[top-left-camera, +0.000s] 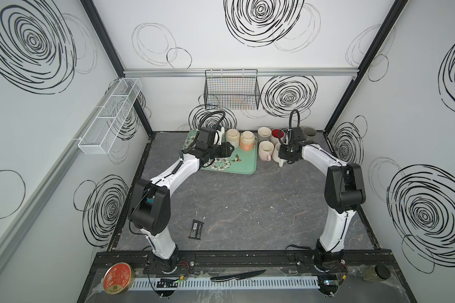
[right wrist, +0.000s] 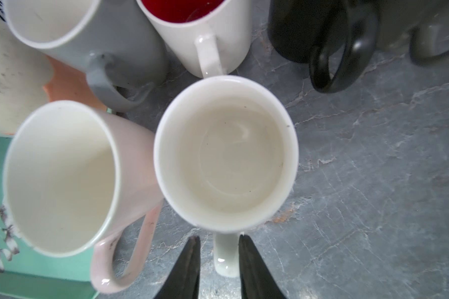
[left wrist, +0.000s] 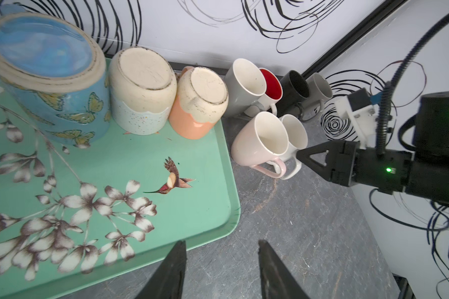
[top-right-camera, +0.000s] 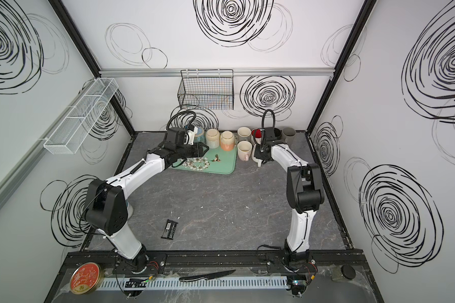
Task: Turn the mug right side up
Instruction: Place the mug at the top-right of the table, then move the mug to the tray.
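Three mugs stand upside down on the green floral tray [left wrist: 166, 155]: a blue butterfly mug [left wrist: 52, 77], a cream speckled mug [left wrist: 140, 90] [top-left-camera: 232, 137] and a peach mug [left wrist: 200, 103] [top-left-camera: 247, 140]. A white mug [right wrist: 226, 155] [left wrist: 293, 134] stands upright on the table just right of the tray, beside a pink mug [right wrist: 60, 176]. My right gripper [right wrist: 219, 236] [top-left-camera: 285, 157] is open, its fingers straddling the white mug's handle with a gap on one side. My left gripper [left wrist: 221, 243] [top-left-camera: 227, 150] hangs open and empty over the tray's near right corner.
Behind the white mug stand several upright mugs: grey [left wrist: 240, 88], red-lined [left wrist: 270, 85], black [left wrist: 294, 90] and another grey [left wrist: 319, 89]. A black wire basket [top-left-camera: 231, 90] hangs on the back wall. A black packet [top-left-camera: 196, 229] lies on the table's front.
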Available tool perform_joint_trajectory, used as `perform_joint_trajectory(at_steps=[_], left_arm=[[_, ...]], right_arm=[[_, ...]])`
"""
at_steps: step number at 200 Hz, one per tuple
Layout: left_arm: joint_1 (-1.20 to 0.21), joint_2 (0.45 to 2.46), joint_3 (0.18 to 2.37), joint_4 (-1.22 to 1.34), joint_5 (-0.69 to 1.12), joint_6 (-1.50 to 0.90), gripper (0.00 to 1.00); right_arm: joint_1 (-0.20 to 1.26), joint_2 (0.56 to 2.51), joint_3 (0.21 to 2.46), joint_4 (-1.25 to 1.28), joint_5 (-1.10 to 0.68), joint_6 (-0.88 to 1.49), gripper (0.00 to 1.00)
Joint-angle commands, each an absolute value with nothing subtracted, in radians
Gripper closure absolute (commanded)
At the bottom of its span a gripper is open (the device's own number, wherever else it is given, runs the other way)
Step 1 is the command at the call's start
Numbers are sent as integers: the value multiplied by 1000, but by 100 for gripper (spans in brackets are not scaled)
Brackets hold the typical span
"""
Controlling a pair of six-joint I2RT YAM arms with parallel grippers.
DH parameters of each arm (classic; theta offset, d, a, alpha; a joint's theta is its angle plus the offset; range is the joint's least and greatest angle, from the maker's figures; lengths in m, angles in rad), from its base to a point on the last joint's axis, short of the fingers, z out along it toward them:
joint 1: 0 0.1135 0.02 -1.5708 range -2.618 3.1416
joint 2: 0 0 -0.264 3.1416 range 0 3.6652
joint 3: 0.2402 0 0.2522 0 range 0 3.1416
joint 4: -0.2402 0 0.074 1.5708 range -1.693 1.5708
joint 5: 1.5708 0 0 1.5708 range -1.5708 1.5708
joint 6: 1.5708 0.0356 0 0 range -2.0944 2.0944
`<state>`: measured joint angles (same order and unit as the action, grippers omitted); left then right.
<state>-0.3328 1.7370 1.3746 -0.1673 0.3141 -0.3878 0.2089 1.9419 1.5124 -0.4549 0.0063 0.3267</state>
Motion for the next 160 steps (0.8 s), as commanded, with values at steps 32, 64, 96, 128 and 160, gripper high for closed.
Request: perform_joint_trajectory(at_steps=[32,64,96,128,160], left_arm=[[-183,1712,1382,-140,161,-451,38],[-113,1786,1408,-38,235,-510,36],[-68,1897,1505,19,302,-543,35],[-64,2048,1687,-15,355,-541,34],[-34,2179,1842,-25,385,-552,32]], right_arm=[[258,1803,1484,-408,7,315,69],[295,1793,1466,-328,-21,323,69],[358,1824,1491,-271,-23,352,69],[426,1892,1556,-227,-12,363,70],[468,1982,1661,-212,-22,380,70]])
